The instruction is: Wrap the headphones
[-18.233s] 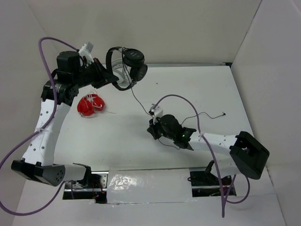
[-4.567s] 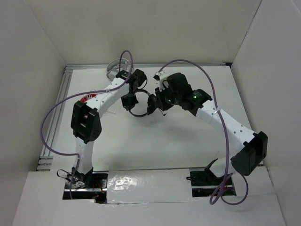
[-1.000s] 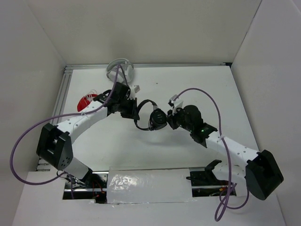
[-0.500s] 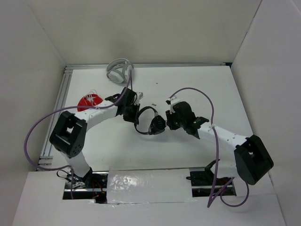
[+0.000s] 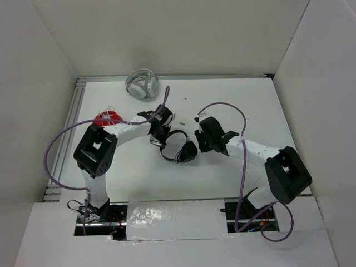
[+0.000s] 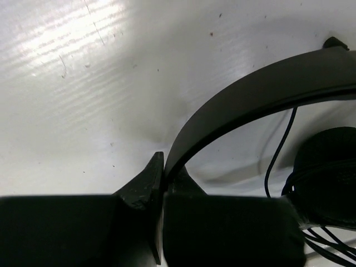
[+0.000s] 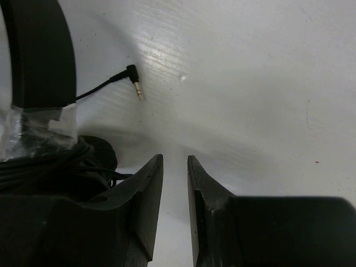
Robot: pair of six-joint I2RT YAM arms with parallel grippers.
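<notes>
The black headphones point(image 5: 179, 146) lie on the white table between my two arms. My left gripper point(image 5: 159, 136) is shut on their thin headband point(image 6: 250, 94), which rises from between the fingertips in the left wrist view, where the gripper point(image 6: 165, 165) is low in the frame. One earcup point(image 6: 328, 172) with cable wound around it lies to the right, and a loose strand of cable point(image 6: 278, 150) hangs beside it. My right gripper point(image 5: 199, 140) is just right of the earcup. In the right wrist view the gripper point(image 7: 174, 159) stands slightly open and empty. The cable-wrapped earcup point(image 7: 50, 167) is at its left, and the jack plug point(image 7: 136, 89) lies on the table ahead.
Grey-white headphones point(image 5: 142, 84) lie at the back of the table. Red headphones point(image 5: 105, 118) lie at the left beside my left arm. A metal rail point(image 5: 78, 111) runs along the left edge. White walls close in the back and both sides.
Both arms have carried the headphones toward the table's middle and low onto it. My right gripper has come off the earcup and sits slightly to its right. My left gripper still holds the headband.
</notes>
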